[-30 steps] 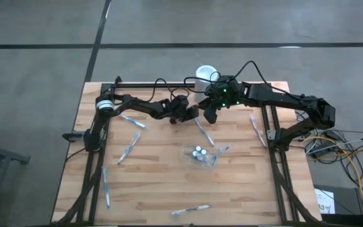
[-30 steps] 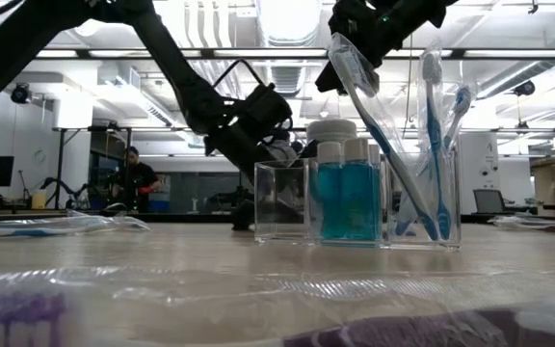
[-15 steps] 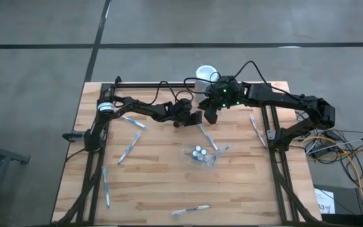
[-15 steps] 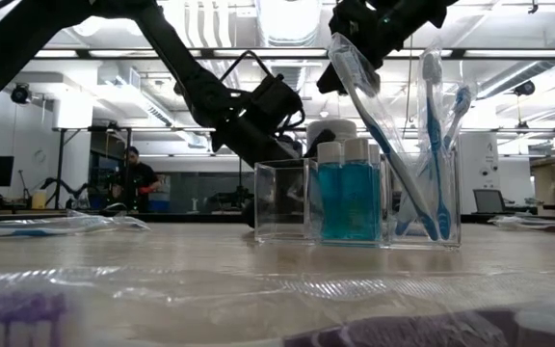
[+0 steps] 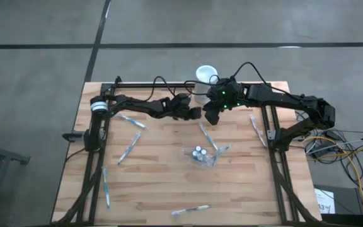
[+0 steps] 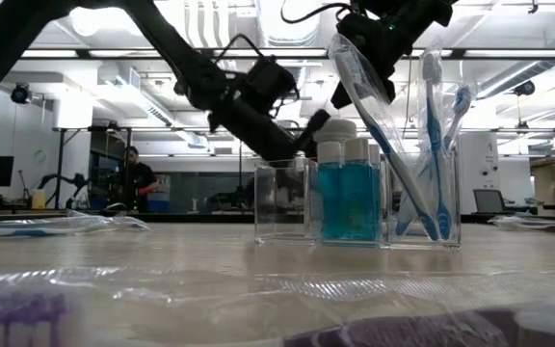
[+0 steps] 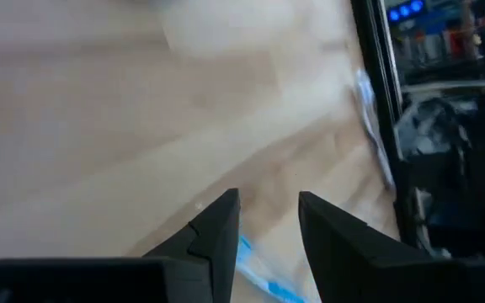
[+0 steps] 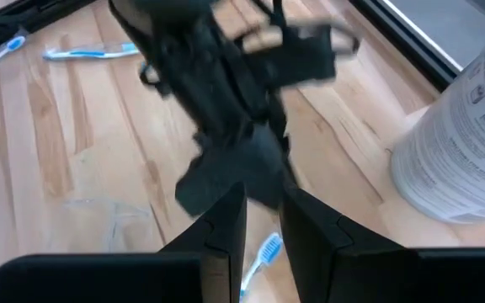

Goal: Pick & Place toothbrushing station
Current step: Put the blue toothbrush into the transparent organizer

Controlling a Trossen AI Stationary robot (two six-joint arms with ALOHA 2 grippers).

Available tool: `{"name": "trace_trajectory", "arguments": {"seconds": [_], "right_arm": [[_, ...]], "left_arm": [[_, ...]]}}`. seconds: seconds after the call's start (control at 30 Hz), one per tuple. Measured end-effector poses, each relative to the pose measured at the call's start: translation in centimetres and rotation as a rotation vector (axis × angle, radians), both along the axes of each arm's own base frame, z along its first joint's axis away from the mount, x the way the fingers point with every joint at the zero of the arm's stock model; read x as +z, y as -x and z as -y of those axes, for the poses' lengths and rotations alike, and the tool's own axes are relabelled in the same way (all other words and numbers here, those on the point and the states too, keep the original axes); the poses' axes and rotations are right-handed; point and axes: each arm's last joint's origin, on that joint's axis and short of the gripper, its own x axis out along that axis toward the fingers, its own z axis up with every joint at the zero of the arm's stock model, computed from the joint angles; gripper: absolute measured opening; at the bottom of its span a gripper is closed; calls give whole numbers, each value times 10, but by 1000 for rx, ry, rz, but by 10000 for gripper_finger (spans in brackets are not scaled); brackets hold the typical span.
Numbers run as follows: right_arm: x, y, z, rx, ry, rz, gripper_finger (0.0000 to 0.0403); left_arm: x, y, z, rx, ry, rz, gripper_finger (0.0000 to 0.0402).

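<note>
Looking straight down, the high view shows both arms meeting near the far middle of the wooden worktop [image 5: 156, 183]. The left end effector [image 5: 196, 112] and the right end effector [image 5: 210, 117] sit just beside each other, close to a white cylinder [image 5: 205, 77] at the far edge. A clear cup [image 5: 200, 155] holding small tubes stands near the middle of the worktop, with a wrapped toothbrush [image 5: 205, 135] lying between it and the end effectors. More wrapped toothbrushes lie scattered around: three at the left [image 5: 129, 148], one near the front edge [image 5: 191, 210] and one at the right [image 5: 254, 128]

From the low view, the clear cup [image 6: 287, 202] stands upright on the worktop, with teal tubes [image 6: 347, 193] and blue-and-white toothbrushes [image 6: 432, 145] in wrappers standing in it. Both arms hang above and behind it. A person [image 6: 135, 181] stands far off in the room

In the left wrist view, the left end effector [image 7: 268, 220] has its fingers apart with nothing between them, above bare wood, a strip of blue toothbrush [image 7: 263, 271] showing below

In the right wrist view, the right end effector [image 8: 262, 215] has a narrow gap between its fingers and nothing in it. The other arm's dark end effector [image 8: 234, 109] is just ahead, a toothbrush head [image 8: 263, 252] lies below, and the white cylinder [image 8: 466, 143] stands to one side
</note>
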Motion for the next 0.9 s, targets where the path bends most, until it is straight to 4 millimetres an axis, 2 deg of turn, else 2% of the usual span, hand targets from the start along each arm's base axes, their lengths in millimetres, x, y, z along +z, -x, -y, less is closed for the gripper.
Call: {"name": "trace_trajectory", "arguments": {"seconds": [0.13,0.3,0.43,0.57,0.73,0.9], "right_arm": [[0,0,0,-9,-9,1,68],[-1,0,0,-29,-30,3,68],[-4,2,-1,-41,-54,-21,68],[-14,4,-2,-81,-109,-75,68],[-37,2,-1,-114,-170,-141,68],[-65,-6,-1,-91,-257,-221,68]], "left_arm": [[24,12,-3,41,-152,-56,129],[66,36,1,105,-351,-149,129],[97,53,12,96,-542,-210,129],[126,62,31,-1,-700,-168,129],[146,67,48,-41,-771,-97,129],[147,67,53,-58,-777,-95,129]]}}
